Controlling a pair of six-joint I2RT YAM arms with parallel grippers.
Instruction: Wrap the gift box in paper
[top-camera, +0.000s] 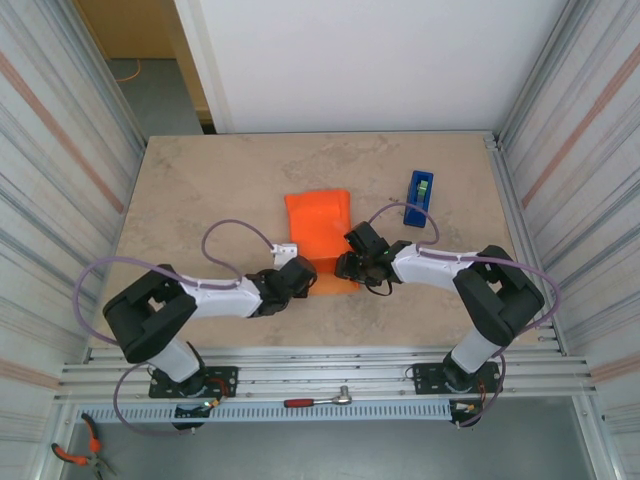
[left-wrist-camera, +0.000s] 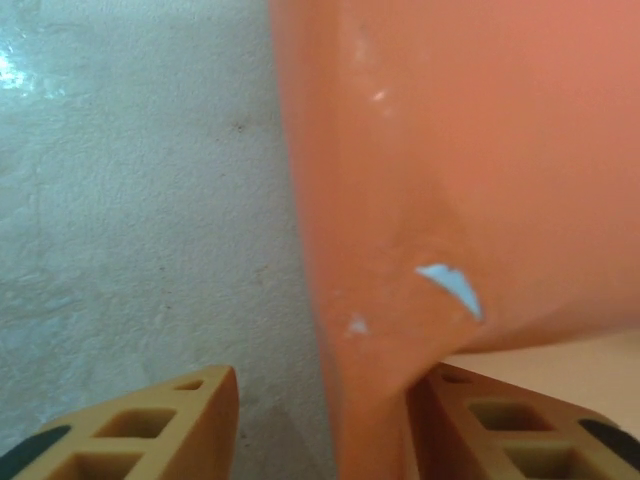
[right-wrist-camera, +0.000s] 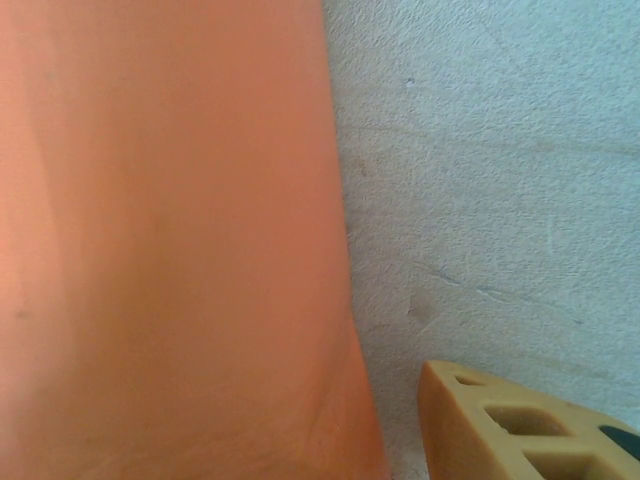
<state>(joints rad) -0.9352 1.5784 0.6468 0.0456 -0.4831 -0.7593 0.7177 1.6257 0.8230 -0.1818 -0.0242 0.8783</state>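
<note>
Left wrist view, left gripper (left-wrist-camera: 325, 400): jaws parted, straddling a raised fold of the paper (left-wrist-camera: 450, 150). The fold runs against the right-hand finger (left-wrist-camera: 520, 430). Bare table lies between the fold and the other finger (left-wrist-camera: 150, 435), so nothing is pinched.
Top view, both tools: the left gripper meets the paper's near left edge and the right gripper (top-camera: 352, 266) meets its near right edge, the two facing each other.
Right wrist view, right gripper: one tan finger (right-wrist-camera: 515, 425) stands over bare table just beside the paper's edge. The jaws are parted.
Paper: bright orange and plain, at the middle of the table, humped rather than flat, with a soft rounded far end and a paler flap toward the arms.
Gift box: none of it shows. The paper seems to cover it.
Fleck (left-wrist-camera: 452, 288): small, pale blue, on the fold.
Table (top-camera: 200, 200): beige, stone-like, faintly mottled.
Room: ribbed metal side walls (top-camera: 60, 150), a white back panel (top-camera: 370, 60), and metal rails (top-camera: 330, 375) along the near edge.
Other things: a blue tape dispenser (top-camera: 419, 197) lies right of the paper and well apart from it. A ratchet (top-camera: 320, 401) lies on the rails, and orange-handled pliers (top-camera: 75, 455) lie at the near left corner.
Materials: fingers tan with square hollows; cables (top-camera: 235, 235) purple and looping; paper thin and matte.
</note>
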